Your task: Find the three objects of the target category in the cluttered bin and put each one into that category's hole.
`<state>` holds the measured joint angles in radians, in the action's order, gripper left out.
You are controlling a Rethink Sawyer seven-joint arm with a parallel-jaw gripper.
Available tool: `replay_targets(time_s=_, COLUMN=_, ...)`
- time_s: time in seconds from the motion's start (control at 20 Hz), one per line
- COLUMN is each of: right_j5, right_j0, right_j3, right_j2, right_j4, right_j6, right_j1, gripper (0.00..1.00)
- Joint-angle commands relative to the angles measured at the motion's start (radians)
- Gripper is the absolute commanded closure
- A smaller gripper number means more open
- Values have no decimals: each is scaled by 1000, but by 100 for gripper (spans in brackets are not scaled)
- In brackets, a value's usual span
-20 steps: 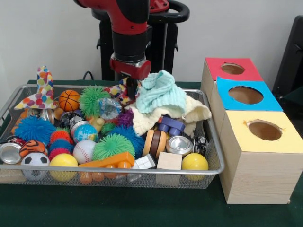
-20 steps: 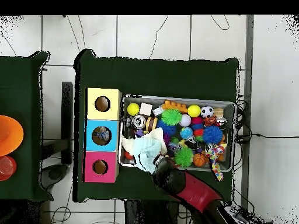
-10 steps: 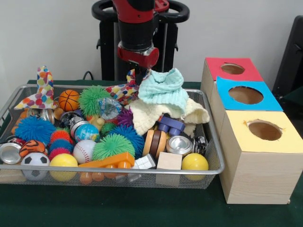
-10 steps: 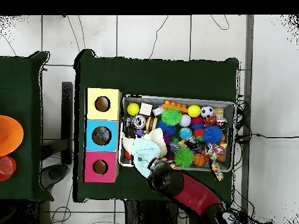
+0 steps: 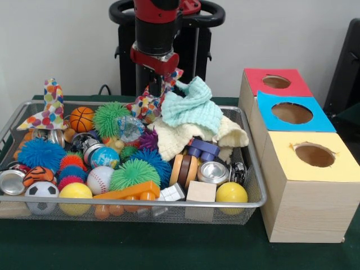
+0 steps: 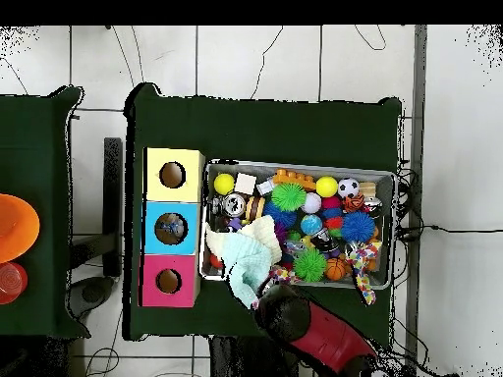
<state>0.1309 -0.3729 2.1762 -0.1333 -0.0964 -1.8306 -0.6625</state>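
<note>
My gripper point(image 5: 159, 83) hangs above the back of the wire bin point(image 5: 140, 201), shut on a polka-dot cloth point(image 5: 147, 104) that dangles from it. A teal knitted cloth point(image 5: 192, 110) lies just to its right in the front view with one corner raised; whether it is pinched too, I cannot tell. It rests on a cream cloth point(image 5: 230, 133). A second polka-dot cloth point(image 5: 48, 109) drapes over the bin's left corner in that view. In the overhead view the arm point(image 6: 295, 312) covers the gripper, and the teal cloth point(image 6: 246, 257) shows beside it.
Three wooden boxes stand right of the bin in the front view, with a red hole point(image 5: 276, 82), a blue hole point(image 5: 292, 113) and a yellow hole point(image 5: 314, 154). The bin holds spiky balls, sports balls, cans, wooden blocks and an orange toy point(image 5: 130, 192).
The gripper has risen out of the cloth pile, pulling the polka-dot cloth up with it. A corner of the teal cloth has lifted and shifted.
</note>
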Motion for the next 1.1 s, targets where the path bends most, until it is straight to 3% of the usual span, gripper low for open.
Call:
replay_targets(time_s=0.05, right_j5=-156, right_j0=27, right_j3=-70, right_j2=-76, right_j4=-3, right_j6=-207, right_j1=101, gripper=100)
replay_targets(time_s=0.3, right_j5=-132, right_j0=75, right_j3=-73, right_j2=-131, right_j4=-55, right_j6=-211, right_j1=67, gripper=100)
replay_targets(time_s=0.45, right_j5=-126, right_j0=52, right_j3=-68, right_j2=-99, right_j4=-65, right_j6=-212, right_j1=40, gripper=100)
replay_targets(time_s=0.9, right_j5=18, right_j0=81, right_j3=-101, right_j2=-101, right_j4=-128, right_j6=-214, right_j1=-66, gripper=100)
replay_targets(time_s=1.1, right_j5=-63, right_j0=67, right_j3=-102, right_j2=-95, right_j4=-125, right_j6=-203, right_j1=-63, gripper=100)
